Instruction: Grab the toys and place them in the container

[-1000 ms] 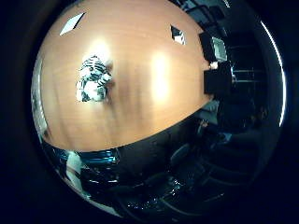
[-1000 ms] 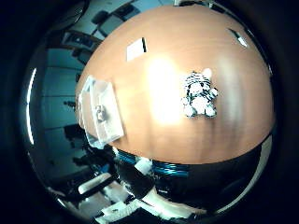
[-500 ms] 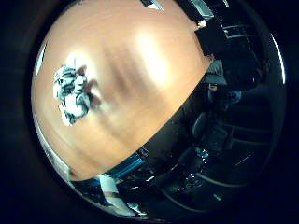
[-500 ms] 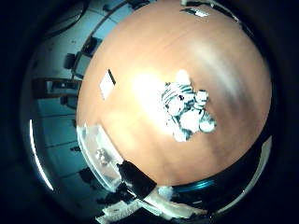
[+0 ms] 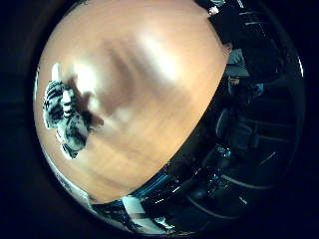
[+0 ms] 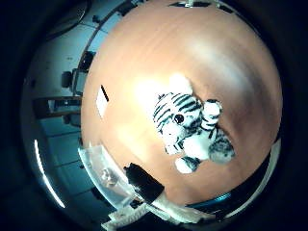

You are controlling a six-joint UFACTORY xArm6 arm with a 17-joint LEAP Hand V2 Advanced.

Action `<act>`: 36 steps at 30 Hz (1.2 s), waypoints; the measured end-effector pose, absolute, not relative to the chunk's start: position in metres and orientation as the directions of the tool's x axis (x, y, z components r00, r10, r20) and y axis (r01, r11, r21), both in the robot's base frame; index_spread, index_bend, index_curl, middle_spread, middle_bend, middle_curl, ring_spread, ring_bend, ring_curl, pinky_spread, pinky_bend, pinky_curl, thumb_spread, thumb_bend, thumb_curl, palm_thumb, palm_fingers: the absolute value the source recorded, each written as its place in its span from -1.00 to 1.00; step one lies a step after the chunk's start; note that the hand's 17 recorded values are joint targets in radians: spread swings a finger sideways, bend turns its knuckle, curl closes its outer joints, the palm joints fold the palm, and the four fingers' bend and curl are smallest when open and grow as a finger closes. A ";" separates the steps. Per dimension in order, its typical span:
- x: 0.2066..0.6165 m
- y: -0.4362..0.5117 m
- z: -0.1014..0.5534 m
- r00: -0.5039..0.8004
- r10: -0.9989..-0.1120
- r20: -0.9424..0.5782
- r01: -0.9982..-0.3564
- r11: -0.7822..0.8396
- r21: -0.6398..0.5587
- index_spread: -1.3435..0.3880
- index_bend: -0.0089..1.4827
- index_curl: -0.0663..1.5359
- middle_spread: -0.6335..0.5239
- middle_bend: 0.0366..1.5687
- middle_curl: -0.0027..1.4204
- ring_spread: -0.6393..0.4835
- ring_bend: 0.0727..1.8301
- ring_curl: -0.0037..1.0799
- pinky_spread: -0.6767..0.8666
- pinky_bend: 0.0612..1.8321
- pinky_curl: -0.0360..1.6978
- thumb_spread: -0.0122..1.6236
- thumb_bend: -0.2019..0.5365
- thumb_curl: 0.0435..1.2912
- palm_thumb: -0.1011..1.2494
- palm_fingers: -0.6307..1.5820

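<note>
A black-and-white striped plush tiger (image 6: 191, 128) lies on the wooden table (image 6: 231, 67). It fills a good part of the right thumb side palm view, so it is fairly close below the palm. The right little finger side palm view shows the same tiger (image 5: 66, 112) at the side of the picture, casting a shadow on the table. A clear plastic container (image 6: 104, 171) stands at the table's edge, away from the tiger.
A small white card (image 6: 102, 100) lies flat on the table off to the side of the tiger. Chairs and dark furniture (image 5: 234, 119) stand beyond the table's edge.
Both views have shifted and the tiger has grown larger in them: the palm has come down closer to it. The tiger lies where it was.
</note>
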State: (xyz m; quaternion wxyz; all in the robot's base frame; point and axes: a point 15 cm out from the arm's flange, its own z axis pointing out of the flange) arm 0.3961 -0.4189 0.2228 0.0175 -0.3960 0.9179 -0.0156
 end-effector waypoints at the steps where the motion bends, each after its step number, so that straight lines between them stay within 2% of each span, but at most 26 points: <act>1: 0.396 -0.419 0.223 -0.686 -0.727 -0.021 -0.726 0.686 -0.044 0.48 -0.76 -0.54 0.54 -0.81 -0.59 0.68 -0.79 -0.52 0.48 -0.61 -0.60 0.32 -0.52 -0.66 -0.37 -0.41; 10: 0.398 -0.418 0.213 -0.706 -0.707 -0.034 -0.707 0.707 -0.028 0.49 -0.76 -0.54 0.54 -0.80 -0.59 0.68 -0.80 -0.52 0.48 -0.62 -0.60 0.32 -0.52 -0.66 -0.37 -0.40; 16: 0.414 -0.423 0.195 -0.710 -0.704 -0.033 -0.701 0.710 -0.057 0.49 -0.76 -0.54 0.54 -0.81 -0.59 0.68 -0.80 -0.51 0.49 -0.60 -0.59 0.30 -0.52 -0.66 -0.40 -0.40; 28: 0.418 -0.416 0.147 -0.724 -0.689 -0.026 -0.689 0.724 0.014 0.50 -0.76 -0.55 0.56 -0.80 -0.59 0.68 -0.80 -0.51 0.48 -0.60 -0.59 0.27 -0.52 -0.65 -0.42 -0.40; 36: 0.422 -0.410 0.140 -0.721 -0.693 -0.022 -0.693 0.721 0.025 0.50 -0.77 -0.55 0.56 -0.80 -0.59 0.68 -0.80 -0.51 0.49 -0.59 -0.59 0.27 -0.52 -0.65 -0.42 -0.39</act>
